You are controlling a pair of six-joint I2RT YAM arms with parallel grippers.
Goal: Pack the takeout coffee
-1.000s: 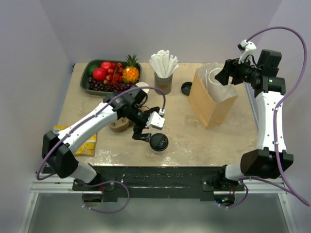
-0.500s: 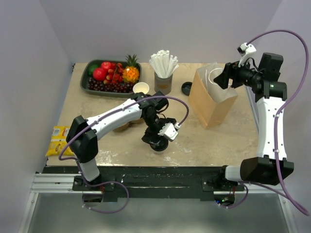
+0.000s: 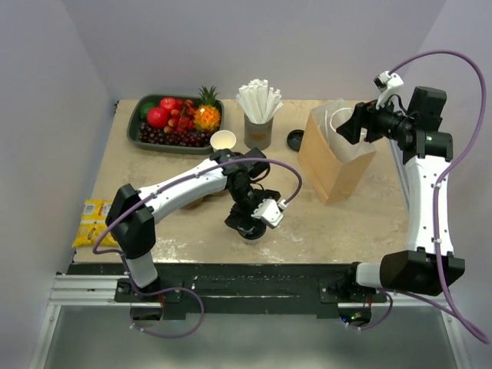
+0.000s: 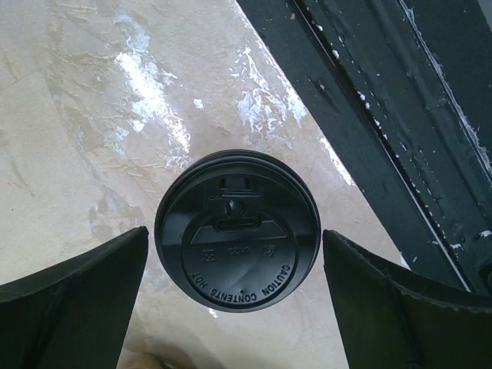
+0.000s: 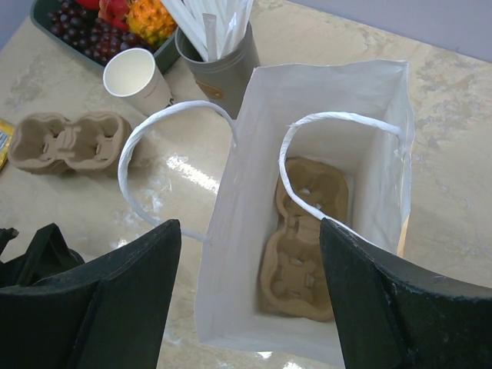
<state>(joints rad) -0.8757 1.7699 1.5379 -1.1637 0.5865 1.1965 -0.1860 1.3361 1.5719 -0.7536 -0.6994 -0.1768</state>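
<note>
1. Shifting only a little over the last second, the left arm (image 3: 181,184) has lowered the left gripper (image 4: 234,233) toward the takeout coffee (image 4: 237,229). In the last half-second it has only settled slightly.
2. Meaning for the task: the approach looks complete. The grasp is the step in hand and has not yet been made.
3. Location: the coffee stands upright at 6 o'clock on the table, near the front edge, with its black lid (image 4: 238,280) fitted.
4. Left claw: fingers spread wide, one at 9 o'clock and one at 3 o'clock of the lid. Bare tabletop shows in both gaps, so nothing is touched.
5. Left arm pose: upper link rising from the 7 o'clock corner, forearm laid across toward centre, wrist turned down at a slant.
6. Right arm (image 3: 423,192): raised, almost unmoved. The right gripper (image 5: 247,224) hangs above the open paper bag (image 3: 336,157) at 3 o'clock, fingers apart and empty.
7. Bag contents: a pulp carrier (image 5: 304,246) lies on the floor of the bag.
8. Next move, as judged: close on the cup wall below the lid, lift clear, then carry toward 3 o'clock.
</note>
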